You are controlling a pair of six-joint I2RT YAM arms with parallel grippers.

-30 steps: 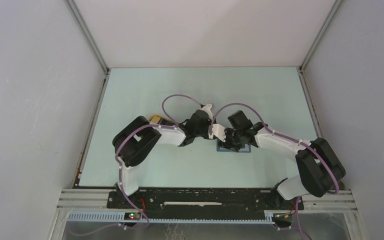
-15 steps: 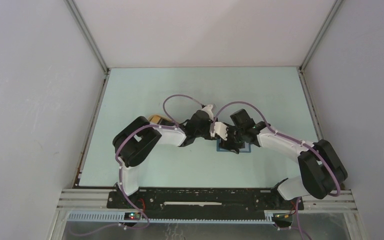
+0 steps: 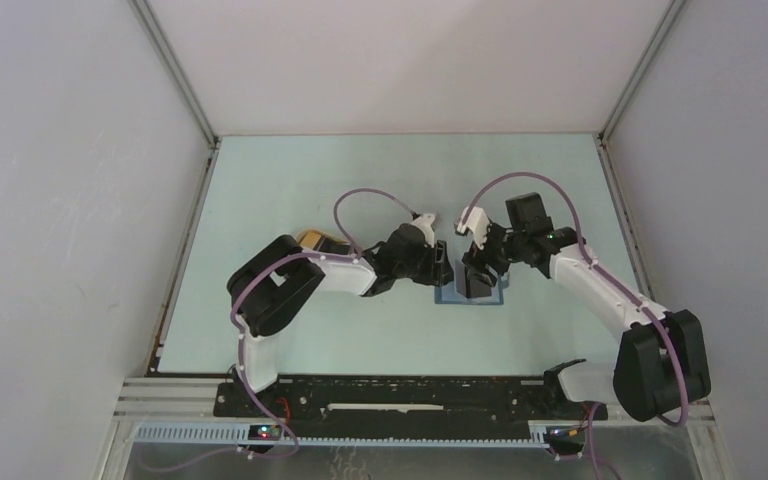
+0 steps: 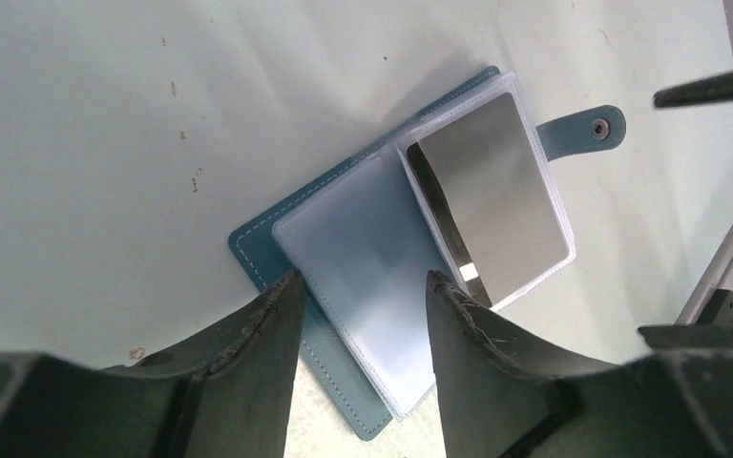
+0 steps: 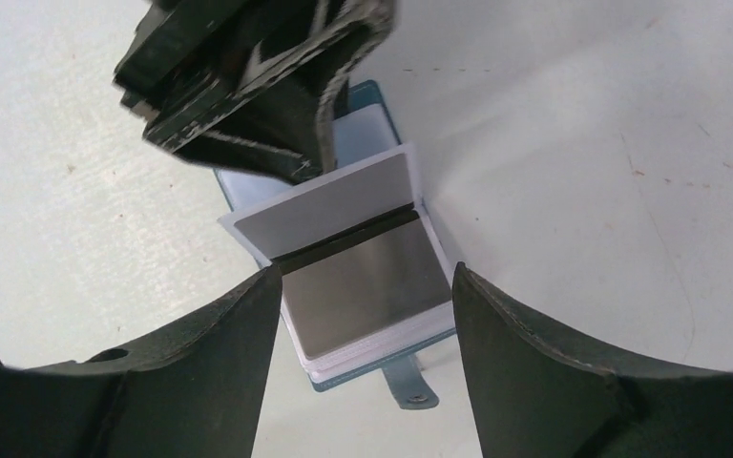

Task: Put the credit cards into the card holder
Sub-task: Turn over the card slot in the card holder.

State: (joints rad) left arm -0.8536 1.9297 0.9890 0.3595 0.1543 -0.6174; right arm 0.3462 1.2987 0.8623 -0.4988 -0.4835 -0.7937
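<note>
The card holder (image 4: 336, 382) lies open and flat on the counter (image 4: 105, 143), about the middle of it, between the two arms. Its snap tab (image 4: 587, 129) points away from the left arm. One silvery credit card (image 4: 492, 191) sits inside a clear sleeve on the tab side. The sleeve next to it looks empty. A dark strip runs along the inner edge of the card, and I cannot tell if this is a second card or only a reflection.

The left fingers (image 4: 248, 372) are spread apart over the near edge of the holder and grasp nothing. The right fingers (image 5: 544, 372) are also released and wide, and hang above the card with nothing between them.

My judgement is that this is the end of one insertion step — the card is in its pocket and both arms are free. Where another loose card lies I cannot say from these views. The next move needs one arm to lift clear and fetch a further card, while the other holds the sleeves flat and open — a thin card will want an exact, shallow angle to enter the pocket.
</note>
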